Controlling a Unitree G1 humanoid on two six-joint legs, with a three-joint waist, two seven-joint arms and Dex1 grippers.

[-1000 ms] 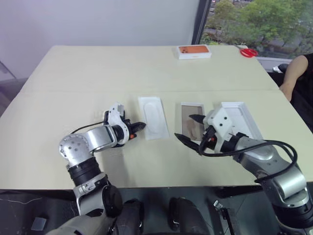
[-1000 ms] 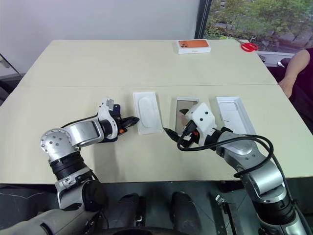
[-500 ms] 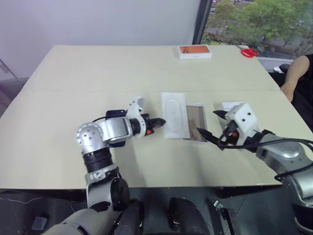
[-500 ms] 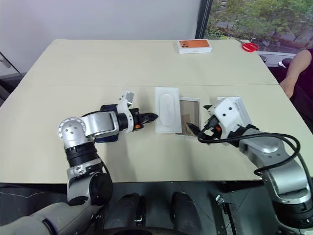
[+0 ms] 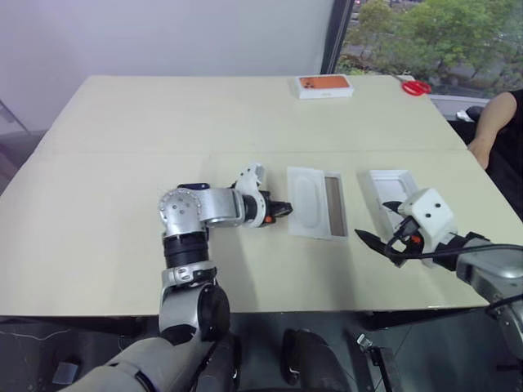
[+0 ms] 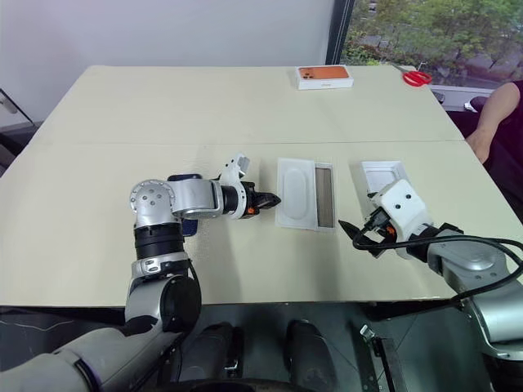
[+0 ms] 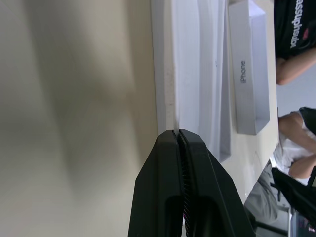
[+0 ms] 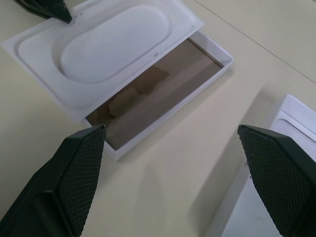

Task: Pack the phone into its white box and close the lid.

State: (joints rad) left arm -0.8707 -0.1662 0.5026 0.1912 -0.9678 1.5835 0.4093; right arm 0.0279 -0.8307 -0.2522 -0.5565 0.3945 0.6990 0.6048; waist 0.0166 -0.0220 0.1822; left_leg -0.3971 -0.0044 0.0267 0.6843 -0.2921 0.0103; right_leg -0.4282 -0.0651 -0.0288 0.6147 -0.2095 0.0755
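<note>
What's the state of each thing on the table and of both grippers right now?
White box: open, partly covered.
Phone: seemingly the dark blue slab on the table, partly under the left arm.
White insert tray: lying over the box's left part.
Lid: off, hollow side up, right of the box.
Orange-topped box: closed, at the far edge.
Left gripper: shut, tips against the tray's edge.
Right gripper: open, empty.

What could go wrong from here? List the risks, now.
1. The shut left gripper meets only the edge of the white moulded tray with an oval recess, which lies skewed, half over the shallow white cardboard box. A push may twist it instead of seating it.
2. The open right gripper hangs close to the deep white cardboard lid and could knock it.
</note>
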